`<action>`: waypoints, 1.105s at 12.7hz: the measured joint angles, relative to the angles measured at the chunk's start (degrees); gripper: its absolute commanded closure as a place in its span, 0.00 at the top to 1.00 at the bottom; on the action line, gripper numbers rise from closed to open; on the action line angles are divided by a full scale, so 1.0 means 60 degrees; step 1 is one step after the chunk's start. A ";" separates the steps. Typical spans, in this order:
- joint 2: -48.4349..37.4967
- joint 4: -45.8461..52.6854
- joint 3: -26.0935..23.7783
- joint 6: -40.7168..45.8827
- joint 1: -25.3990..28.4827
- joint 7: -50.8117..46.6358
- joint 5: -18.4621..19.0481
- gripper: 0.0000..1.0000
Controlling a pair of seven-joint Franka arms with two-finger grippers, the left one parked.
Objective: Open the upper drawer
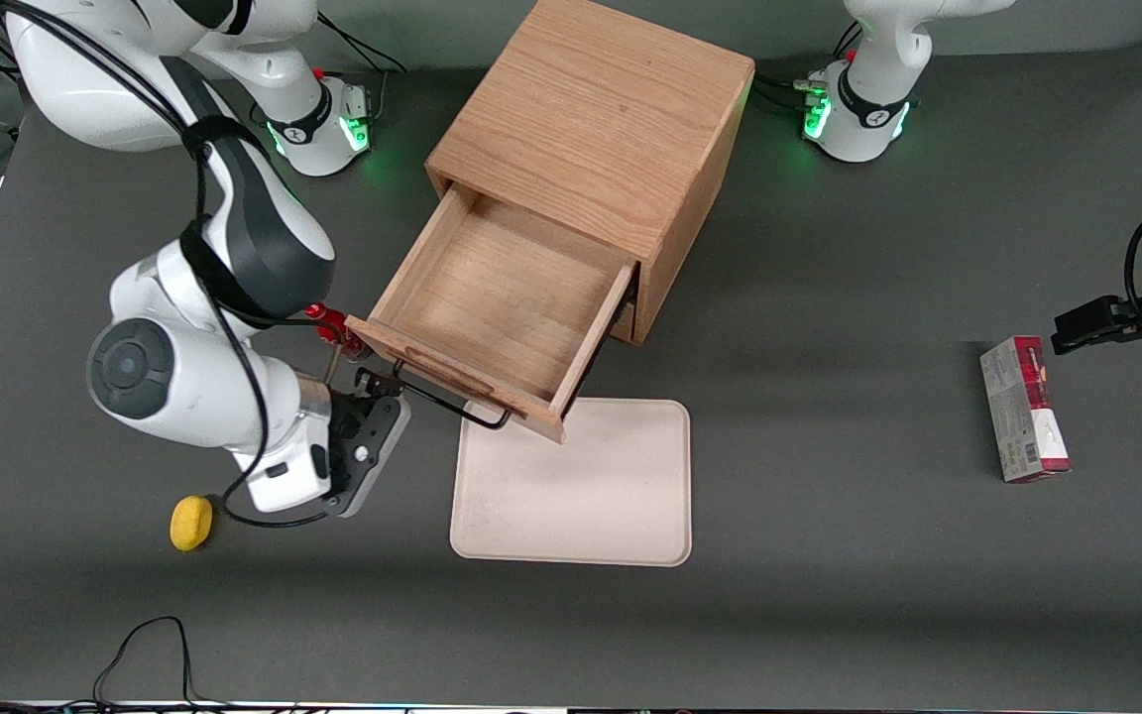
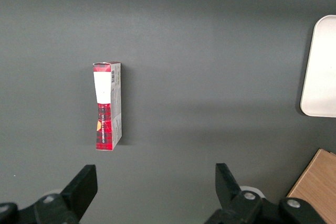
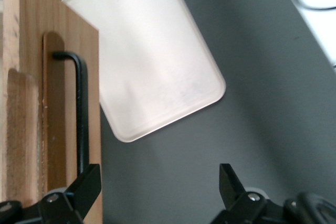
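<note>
The upper drawer point(image 1: 502, 297) of the oak cabinet point(image 1: 601, 129) stands pulled far out, and its inside is bare. Its long black wire pull point(image 1: 452, 402) runs along the drawer front, over the edge of the tray. My gripper point(image 1: 378, 385) is at the working arm's end of the pull, nearer the front camera than the drawer front, and it is open wide. In the right wrist view the gripper point(image 3: 160, 182) holds nothing. One finger point(image 3: 86, 184) is by the end of the pull point(image 3: 80, 114). The other finger is over bare table.
A cream tray point(image 1: 581, 486) lies flat on the table just in front of the open drawer, also in the right wrist view point(image 3: 152, 66). A yellow object point(image 1: 191, 523) lies near my wrist. A red and white box point(image 1: 1024, 407) lies toward the parked arm's end.
</note>
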State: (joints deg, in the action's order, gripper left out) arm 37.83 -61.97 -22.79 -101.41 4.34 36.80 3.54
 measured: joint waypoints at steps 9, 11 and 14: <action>-0.3865 -0.2222 0.3920 0.2250 -0.0389 -0.4005 -0.2301 1.00; -0.5580 -0.4035 0.3882 0.2301 -0.0262 -0.5743 -0.1699 1.00; -0.7738 -0.6186 0.3699 0.2252 -0.0145 -0.6777 -0.0984 1.00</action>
State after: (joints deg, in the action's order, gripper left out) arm -8.60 -99.09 -0.59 -87.90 3.48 -3.86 -2.37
